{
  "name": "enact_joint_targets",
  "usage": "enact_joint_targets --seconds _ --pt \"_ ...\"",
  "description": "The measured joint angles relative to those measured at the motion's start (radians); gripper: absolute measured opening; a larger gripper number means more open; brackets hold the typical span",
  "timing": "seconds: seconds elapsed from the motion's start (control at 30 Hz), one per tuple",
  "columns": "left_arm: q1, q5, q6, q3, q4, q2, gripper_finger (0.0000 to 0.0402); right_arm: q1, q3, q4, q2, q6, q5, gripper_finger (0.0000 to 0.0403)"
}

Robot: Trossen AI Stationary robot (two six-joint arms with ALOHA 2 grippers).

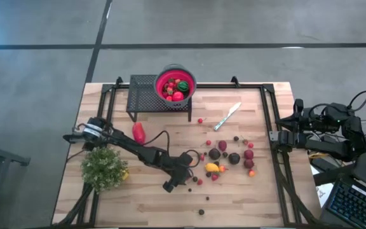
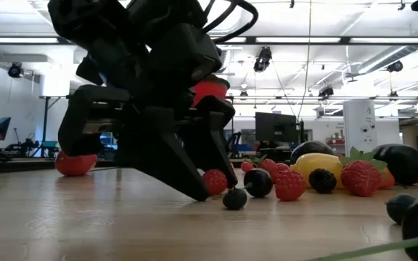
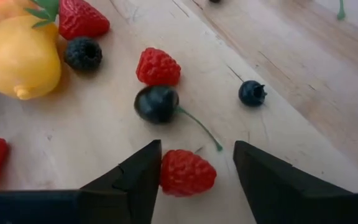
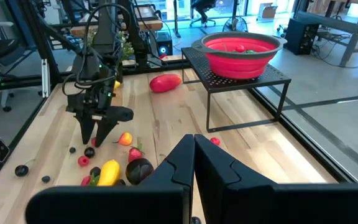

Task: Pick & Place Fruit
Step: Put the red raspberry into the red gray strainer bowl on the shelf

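My left gripper [image 1: 182,180] is open and low over the table, pointing down at the near-left end of the scattered fruit [image 1: 229,156]. In the left wrist view a red raspberry [image 3: 187,172] lies on the wood between its fingers [image 3: 194,180], nearer one finger [image 3: 143,171]. Just beyond lie a dark cherry with a green stem [image 3: 156,103], a second raspberry [image 3: 158,67], a blueberry [image 3: 252,93] and a lemon [image 3: 18,57]. More fruit sits in the red bowl [image 1: 175,83]. My right gripper [image 4: 194,163] is shut and waits at the table's right edge. My left gripper stands astride the raspberry [image 3: 166,171], which rests on the table. The berry lies right beside the inner face of one finger, and I cannot tell whether they touch.
The red bowl stands on a black mesh stand [image 1: 143,95] at the far edge. A silver knife [image 1: 227,116] lies to the right of the stand. A bushy green plant [image 1: 103,166] sits near the left edge, and a larger red piece [image 1: 138,132] lies beside the left arm.
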Motion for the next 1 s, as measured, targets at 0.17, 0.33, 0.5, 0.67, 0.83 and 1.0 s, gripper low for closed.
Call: enact_joint_targets --seconds 0.17,0.33,0.5,0.67,0.83,1.0 --pt "0.0 0.0 -0.022 -0.001 -0.007 0.0 0.0165 0.0 0.0 0.0 0.0 0.0 0.0 0.0008" --pt "-0.001 -0.004 -0.065 -0.002 -0.012 -0.007 0.0123 0.0 0.0 0.0 0.0 0.0 0.0 0.0008" --pt "0.0 -0.028 -0.108 -0.007 -0.091 -0.056 0.0115 0.0 0.0 0.0 0.0 0.0 0.0 0.0008" --pt "0.002 -0.111 -0.141 -0.001 -0.195 -0.164 0.0135 0.0 0.0 0.0 0.0 0.0 0.0 0.0008" --pt "0.015 -0.179 -0.15 0.021 -0.26 -0.306 0.0124 0.0 0.0 0.0 0.0 0.0 0.0 0.0008" --pt "0.048 -0.294 -0.146 0.034 -0.252 -0.46 0.0115 0.0 0.0 0.0 0.0 0.0 0.0 0.0008"
